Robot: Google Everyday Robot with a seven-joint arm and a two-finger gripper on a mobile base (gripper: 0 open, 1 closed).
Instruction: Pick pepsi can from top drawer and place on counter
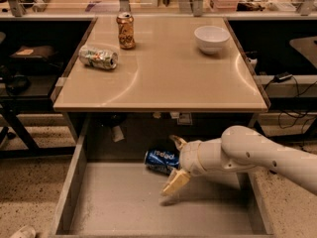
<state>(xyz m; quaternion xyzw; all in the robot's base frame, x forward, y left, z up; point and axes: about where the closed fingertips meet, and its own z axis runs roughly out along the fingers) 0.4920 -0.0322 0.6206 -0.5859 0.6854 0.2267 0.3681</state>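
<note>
Gripper (176, 162) is inside the drawer (69, 182), fingers apart, one on either side of the right end of the pepsi can (159, 160); we cannot tell whether they touch it. Can lies on its side at the drawer's back, just below the counter (168, 78) edge.

Warm indoor light, glossy counter (163, 78), dim drawer.
Glares in broad pale arcs across the counter; falls to deep shadow just under its front edge, over the back of the top drawer (119, 202), with the gripper (174, 163) pale in half-shade there, fingers spread.
</note>
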